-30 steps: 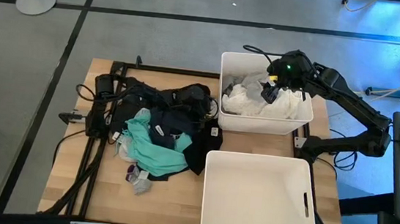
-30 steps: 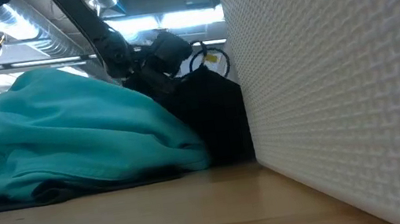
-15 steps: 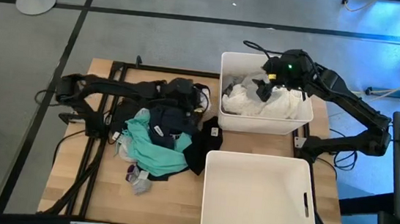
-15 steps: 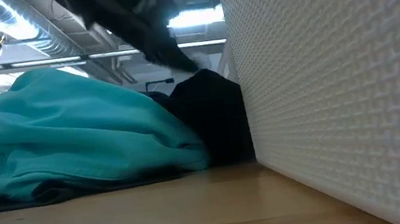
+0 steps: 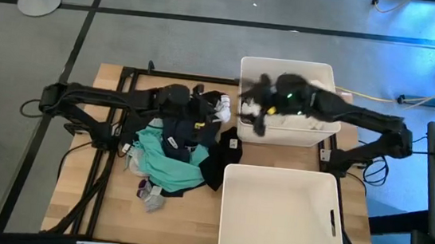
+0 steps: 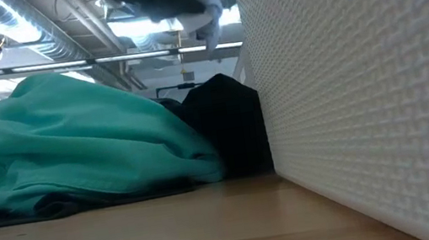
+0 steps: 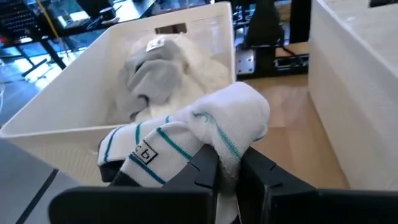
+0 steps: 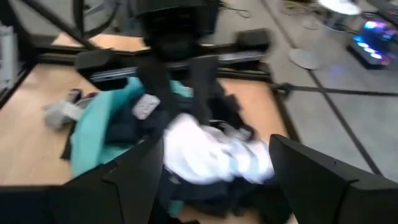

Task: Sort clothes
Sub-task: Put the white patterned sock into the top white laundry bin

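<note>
**Between the left fingers: a soft sock, pinched and raised**

Between the pads of the left gripper [image 7: 227, 177] sits a white sock [image 7: 193, 134] with teal stripes, the jaws nearly shut on a fold near its middle. Both ends droop free past the fingers, so it looks light and limp: easy to carry, likely to swing, and apt to slip if the pinch is shallow. A grip on the bunched middle seems safer than on a loose end.

Just ahead of the left gripper rises the near wall of the far bin [image 7: 81, 134], with pale garments heaped inside; the sock hangs close beside that rim, which it must clear. Below and behind this gripper lies the pile [image 5: 173, 146] of teal, navy and black clothes on the table [image 5: 74, 196], all soft and tangled, so lifting one piece may drag others.

Farther on, the right gripper [image 5: 256, 116] hovers at the bin's near edge with jaws spread wide and nothing in them, facing the left gripper closely. Room between the two is tight there. Beside it, the near bin [image 5: 228, 219] stands empty, with open space above.
</note>
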Robot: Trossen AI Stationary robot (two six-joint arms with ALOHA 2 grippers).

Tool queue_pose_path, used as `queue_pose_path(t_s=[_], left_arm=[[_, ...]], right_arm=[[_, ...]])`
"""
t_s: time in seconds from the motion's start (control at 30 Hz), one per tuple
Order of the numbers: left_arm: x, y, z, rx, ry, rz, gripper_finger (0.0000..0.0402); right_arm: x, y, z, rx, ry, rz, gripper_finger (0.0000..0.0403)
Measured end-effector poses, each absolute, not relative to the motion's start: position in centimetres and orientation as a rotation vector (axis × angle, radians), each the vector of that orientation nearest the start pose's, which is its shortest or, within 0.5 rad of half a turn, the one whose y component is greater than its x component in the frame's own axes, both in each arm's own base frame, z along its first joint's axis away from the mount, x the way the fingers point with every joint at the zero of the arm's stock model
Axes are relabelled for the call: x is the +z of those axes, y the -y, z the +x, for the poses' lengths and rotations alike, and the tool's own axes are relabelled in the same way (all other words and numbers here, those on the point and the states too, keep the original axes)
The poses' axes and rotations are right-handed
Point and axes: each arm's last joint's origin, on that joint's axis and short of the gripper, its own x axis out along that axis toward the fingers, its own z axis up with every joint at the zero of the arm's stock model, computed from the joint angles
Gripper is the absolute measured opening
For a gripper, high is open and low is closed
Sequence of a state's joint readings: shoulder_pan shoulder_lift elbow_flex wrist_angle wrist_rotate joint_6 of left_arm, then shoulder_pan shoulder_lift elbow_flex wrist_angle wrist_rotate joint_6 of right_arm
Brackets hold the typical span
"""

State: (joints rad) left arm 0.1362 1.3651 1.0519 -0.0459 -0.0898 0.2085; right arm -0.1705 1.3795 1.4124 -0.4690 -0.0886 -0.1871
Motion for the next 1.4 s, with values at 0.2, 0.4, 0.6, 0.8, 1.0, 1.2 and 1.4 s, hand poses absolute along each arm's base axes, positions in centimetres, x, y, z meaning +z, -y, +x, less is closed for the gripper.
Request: queue_pose_path(t_s=[0.2, 0.4, 0.6, 0.8, 1.0, 1.2, 1.4], left_arm=[[31.1, -3.8, 30.6, 0.168, -0.366, 0.187, 0.0028], [31.1, -3.6, 30.6, 0.162, -0.360, 0.188, 0.0025], [31.2, -3.6, 30.7, 0.164, -0.348, 0.186, 0.0034], [31.2, -3.6, 30.7, 0.166, -0.351, 0.181, 0.0035], [31.2, -3.6, 30.7, 0.168, -0.354, 0.178, 0.0035], [31.2, -3.9, 30.7, 0.183, -0.342, 0.141, 0.0072], [31.2, -4.4, 30.2, 0.197, -0.370, 0.128, 0.0153]], right_arm=[[36.7, 3.1, 32.3, 0.011, -0.502, -0.159, 0.0293], [35.8, 2.5, 33.1, 0.007, -0.527, -0.178, 0.0281], [35.9, 2.7, 33.1, -0.038, -0.529, -0.197, 0.0193], [35.7, 2.7, 33.2, -0.034, -0.539, -0.224, 0.0075], [35.7, 2.8, 33.2, -0.046, -0.544, -0.260, 0.0016], [35.7, 2.9, 33.2, -0.091, -0.551, -0.274, 0.0036], [36.7, 2.9, 32.1, -0.126, -0.538, -0.303, 0.0013]])
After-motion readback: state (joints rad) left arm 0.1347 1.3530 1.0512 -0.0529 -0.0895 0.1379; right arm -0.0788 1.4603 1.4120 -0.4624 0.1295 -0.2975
